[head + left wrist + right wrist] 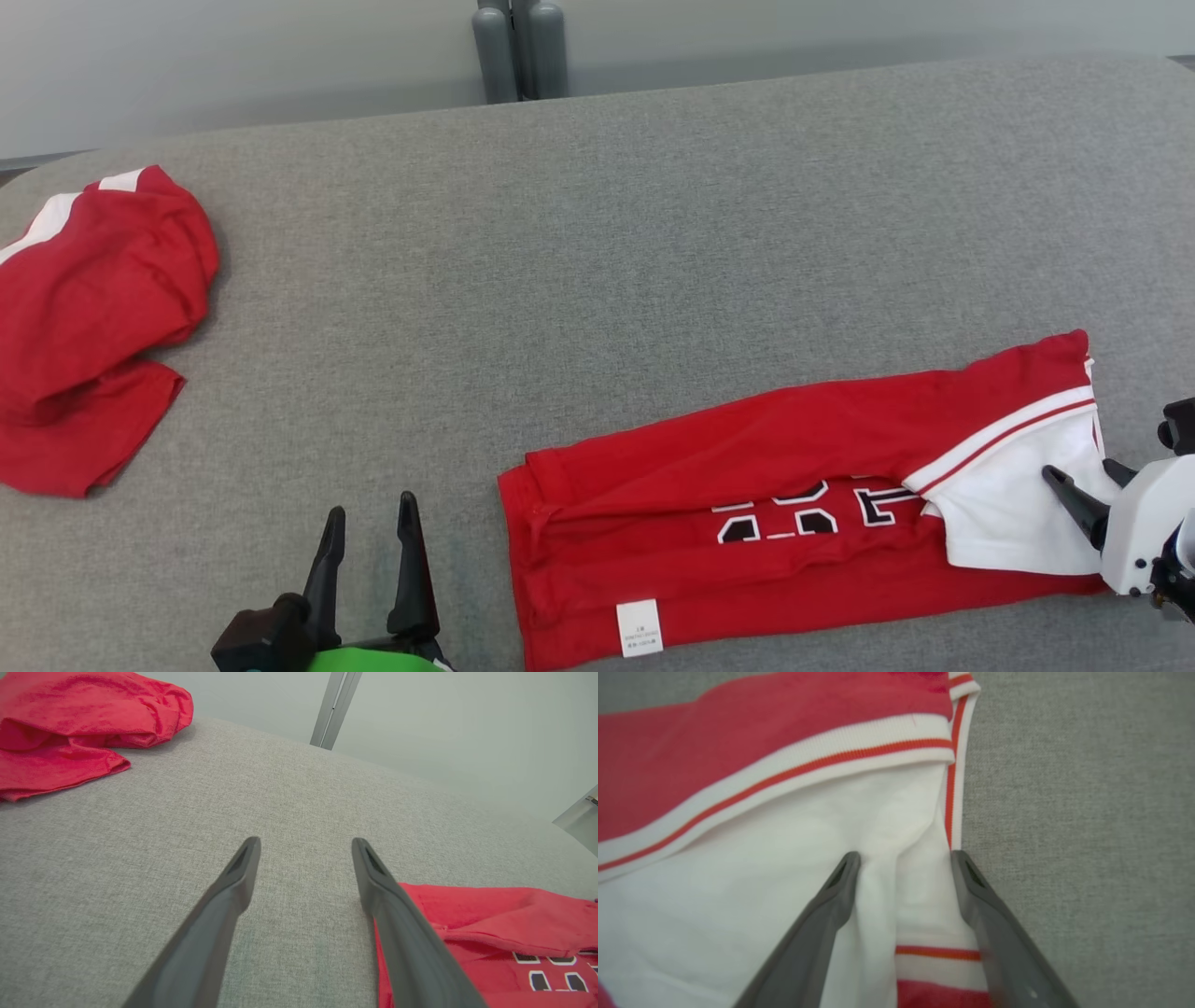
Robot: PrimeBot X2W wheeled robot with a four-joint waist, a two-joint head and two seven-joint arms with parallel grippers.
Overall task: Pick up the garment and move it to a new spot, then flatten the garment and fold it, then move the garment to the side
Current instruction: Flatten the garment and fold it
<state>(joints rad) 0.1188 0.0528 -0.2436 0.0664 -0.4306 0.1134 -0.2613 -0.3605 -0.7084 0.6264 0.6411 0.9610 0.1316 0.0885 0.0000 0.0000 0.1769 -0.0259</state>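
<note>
The garment [747,448], red with black-and-white letters and a white sleeve, lies folded into a long strip at the lower right of the grey surface. My left gripper [372,504] stands open just left of its hem end, with nothing between the fingers. In the left wrist view this gripper [304,841] hangs over bare cloth-covered surface, the garment [504,914] beside its right finger. My right gripper [1081,469] is open over the white sleeve end. In the right wrist view its fingers [906,855] straddle a small ridge of the garment's [784,826] white fabric.
A second red garment [93,317] lies crumpled at the far left, also in the left wrist view [70,723]. The grey padded surface [597,243] stretches between them. Grey posts [520,47] stand behind its far edge.
</note>
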